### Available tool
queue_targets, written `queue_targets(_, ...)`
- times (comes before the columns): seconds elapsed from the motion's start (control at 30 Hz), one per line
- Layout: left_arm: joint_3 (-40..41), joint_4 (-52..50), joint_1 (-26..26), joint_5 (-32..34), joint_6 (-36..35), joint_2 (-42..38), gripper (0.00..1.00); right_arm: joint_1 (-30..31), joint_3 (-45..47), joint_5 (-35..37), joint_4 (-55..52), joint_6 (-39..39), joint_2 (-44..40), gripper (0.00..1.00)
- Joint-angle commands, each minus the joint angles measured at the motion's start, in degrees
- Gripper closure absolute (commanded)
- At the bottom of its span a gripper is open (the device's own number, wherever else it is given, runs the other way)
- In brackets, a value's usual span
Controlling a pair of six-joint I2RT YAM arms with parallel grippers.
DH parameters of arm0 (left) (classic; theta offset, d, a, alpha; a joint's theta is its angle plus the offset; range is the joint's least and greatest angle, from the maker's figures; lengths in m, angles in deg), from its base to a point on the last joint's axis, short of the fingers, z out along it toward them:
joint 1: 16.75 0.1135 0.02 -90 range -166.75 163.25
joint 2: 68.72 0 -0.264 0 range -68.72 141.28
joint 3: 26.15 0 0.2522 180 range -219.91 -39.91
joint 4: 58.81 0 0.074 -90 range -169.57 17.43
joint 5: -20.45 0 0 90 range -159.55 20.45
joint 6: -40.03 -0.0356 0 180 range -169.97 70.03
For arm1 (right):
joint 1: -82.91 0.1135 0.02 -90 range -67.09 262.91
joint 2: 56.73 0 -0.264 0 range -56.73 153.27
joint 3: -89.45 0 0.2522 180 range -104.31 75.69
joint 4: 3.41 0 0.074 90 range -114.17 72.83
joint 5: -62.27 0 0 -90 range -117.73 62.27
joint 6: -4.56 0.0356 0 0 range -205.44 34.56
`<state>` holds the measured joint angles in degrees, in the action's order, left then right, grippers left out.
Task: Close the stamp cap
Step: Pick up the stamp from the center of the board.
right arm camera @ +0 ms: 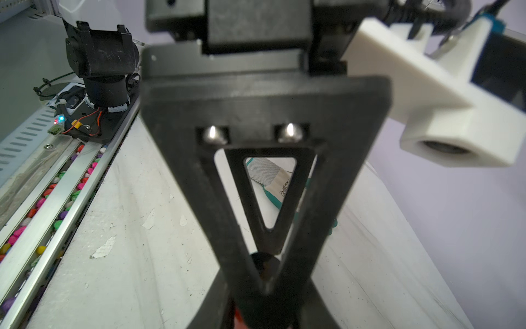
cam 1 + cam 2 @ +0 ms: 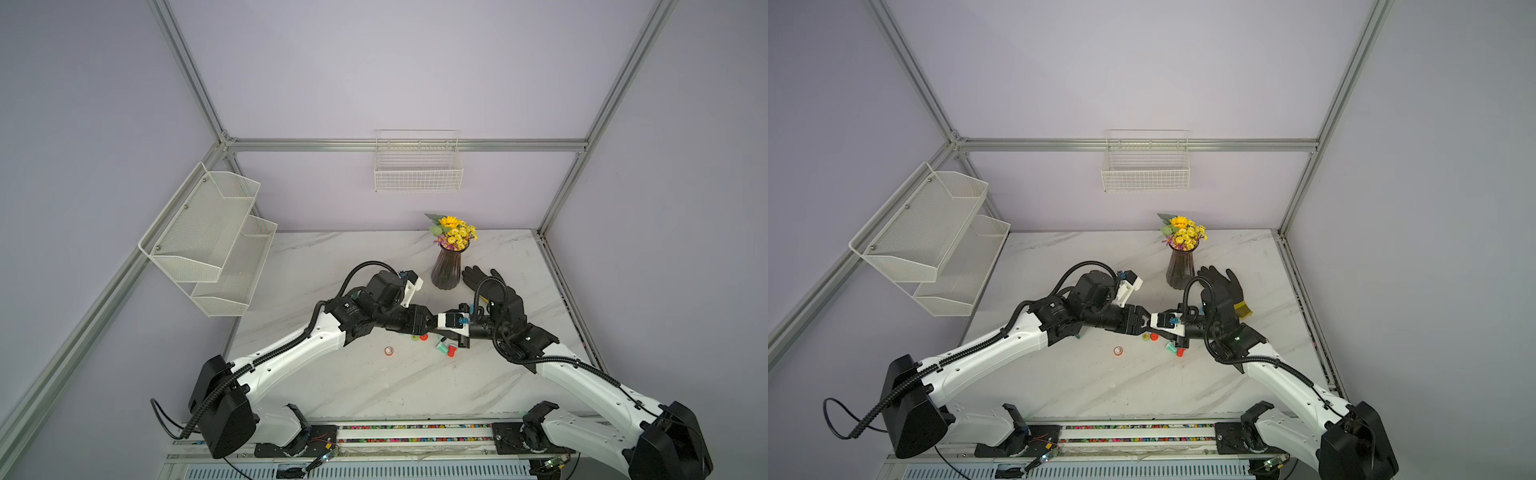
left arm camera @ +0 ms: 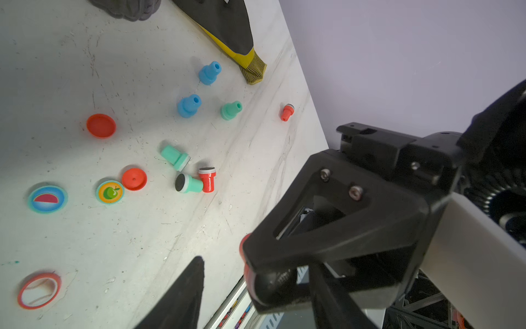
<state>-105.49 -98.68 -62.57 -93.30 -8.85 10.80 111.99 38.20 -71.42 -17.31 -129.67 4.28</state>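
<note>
While the right gripper [image 3: 263,282] pinched a red stamp piece [image 3: 246,275] in narrow jaws above the middle of the desk [image 2: 374,382], the left gripper [image 2: 433,325], whose jaws were about half open, faced it, seemingly mid-capping and needing square alignment, then a firm push.

Lilac walls [image 2: 395,83] enclose the cell, edged by an aluminium frame [image 2: 407,145]. A white wire basket [image 2: 418,174] hangs on the back wall and a two-tier mesh shelf [image 2: 208,241] on the side wall. The bench [image 2: 374,382] is white marble-patterned, and its front rail [image 2: 415,427] holds what look like coloured pebbles.
</note>
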Motion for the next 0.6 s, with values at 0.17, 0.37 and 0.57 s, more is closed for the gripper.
queue_targets(0.17,-3.3,2.1,-0.7,-3.6,2.3,4.6,0.57,0.5,0.4,-1.2,2.1,-1.4,0.2,0.85)
queue_targets(0.37,-4.0,2.1,-0.7,-3.9,3.1,6.1,0.75,0.6,0.2,-0.9,2.0,-1.5,0.6,0.84)
queue_targets(0.57,-4.2,1.4,-0.6,-2.1,2.4,4.5,0.82,0.8,0.4,0.7,2.4,0.5,-0.3,0.57)
